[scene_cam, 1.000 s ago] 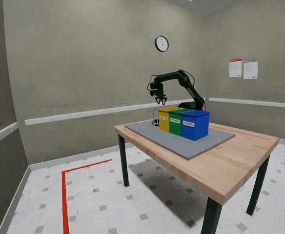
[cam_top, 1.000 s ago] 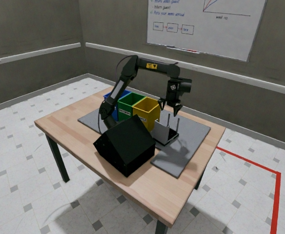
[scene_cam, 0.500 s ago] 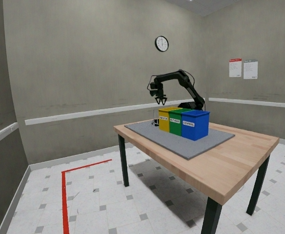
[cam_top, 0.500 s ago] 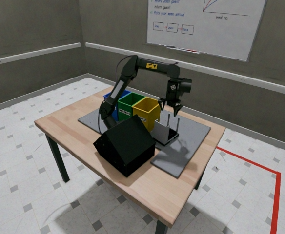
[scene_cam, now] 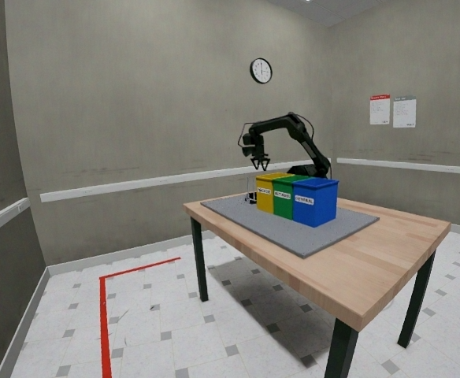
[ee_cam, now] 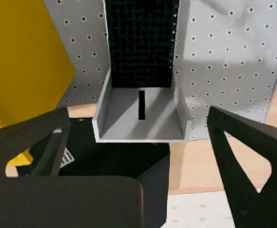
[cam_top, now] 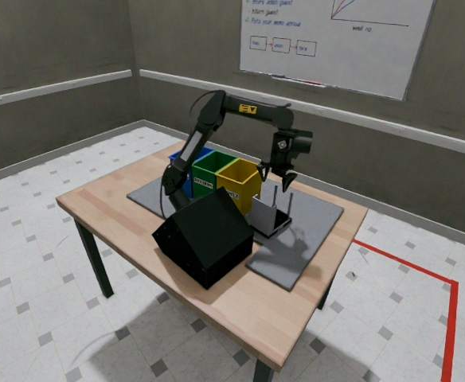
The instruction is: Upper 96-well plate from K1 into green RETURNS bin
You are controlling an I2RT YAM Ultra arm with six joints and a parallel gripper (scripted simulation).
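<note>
My gripper [cam_top: 275, 185] [scene_cam: 261, 168] [ee_cam: 138, 114] is open and empty, pointing down above the stack rack K1 [cam_top: 263, 214] [ee_cam: 120, 108]. A black 96-well plate [cam_top: 281, 218] [ee_cam: 140, 47] lies in the rack. In the wrist view it is ahead of the fingertips, at the top edge, while the rack's tall grey wall lies between them. The lower plate cannot be made out separately. The green RETURNS bin [cam_top: 200, 170] [scene_cam: 283, 208] stands upright between the yellow bin [cam_top: 228, 182] [scene_cam: 265, 205] [ee_cam: 25, 62] and the blue bin [scene_cam: 316, 212], both upright.
The yellow bin is the bin nearest the rack. A large black box with a sloping face [cam_top: 212, 230] [ee_cam: 120, 161] stands beside the rack and the arm's base. Thin upright posts rise from the rack. A grey perforated mat [cam_top: 319, 213] [scene_cam: 238, 215] [ee_cam: 229, 85] lies under rack and bins.
</note>
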